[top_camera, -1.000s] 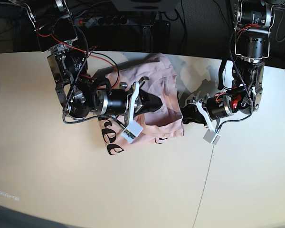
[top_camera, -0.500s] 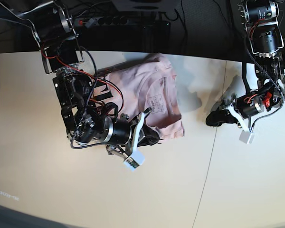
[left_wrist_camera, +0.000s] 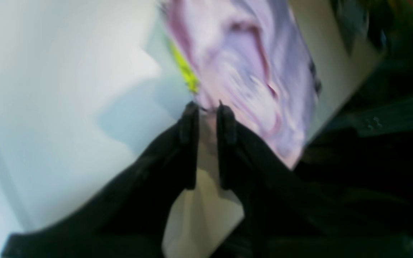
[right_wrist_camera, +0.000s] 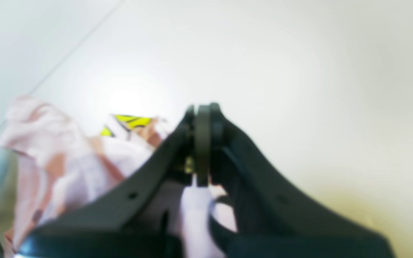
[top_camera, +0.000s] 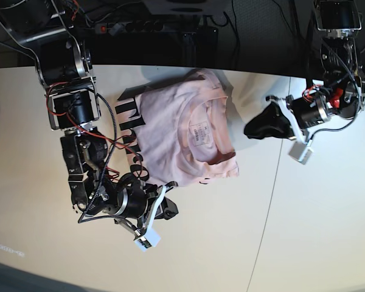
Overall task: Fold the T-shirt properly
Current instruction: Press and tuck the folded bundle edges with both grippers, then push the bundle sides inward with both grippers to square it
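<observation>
On the pale, matte table top [top_camera: 304, 231], toward its far edge, lies the pale pink cotton T-shirt with black lettering [top_camera: 170, 131], roughly folded, its neck opening and white label print facing up and a row of black letters showing along the side nearer the right arm. Just off the shirt's near corner, the right arm's black two-fingered gripper [top_camera: 168, 208] is held well above the table, apart from the cloth in the base view; its wrist view, though blurred, shows the jaws pressed together with nothing visibly between the tips, and a yellow-black graphic on the shirt [right_wrist_camera: 129, 122] just beside them. On the shirt's opposite side, a little apart from its edge, the left arm's black gripper [top_camera: 253, 128] points toward the cloth. Its wrist view shows the jaws standing narrowly parted with bare table between them.
</observation>
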### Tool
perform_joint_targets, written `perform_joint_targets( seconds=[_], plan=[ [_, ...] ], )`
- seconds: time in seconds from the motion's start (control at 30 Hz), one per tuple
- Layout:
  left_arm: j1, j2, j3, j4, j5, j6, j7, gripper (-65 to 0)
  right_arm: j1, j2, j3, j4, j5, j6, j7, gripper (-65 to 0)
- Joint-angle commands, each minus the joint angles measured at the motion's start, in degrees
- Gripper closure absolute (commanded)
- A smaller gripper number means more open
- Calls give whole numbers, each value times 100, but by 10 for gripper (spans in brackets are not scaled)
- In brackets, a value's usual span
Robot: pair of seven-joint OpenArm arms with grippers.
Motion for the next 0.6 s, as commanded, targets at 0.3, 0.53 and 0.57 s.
perform_joint_targets(
  seconds=[0.3,0.53,0.57],
  plan=[
    [118,291,855,367,181,14,-356,-120,155,44,26,-306,-192,170,214,0],
    [98,428,1255,208,1165,14,-1154,-120,120,37,-122,-782,-188,173,243,0],
    [81,428,1272,155,1246,14,-1217,-120,98,52,-122,-780,-149,173,190,0]
  ],
)
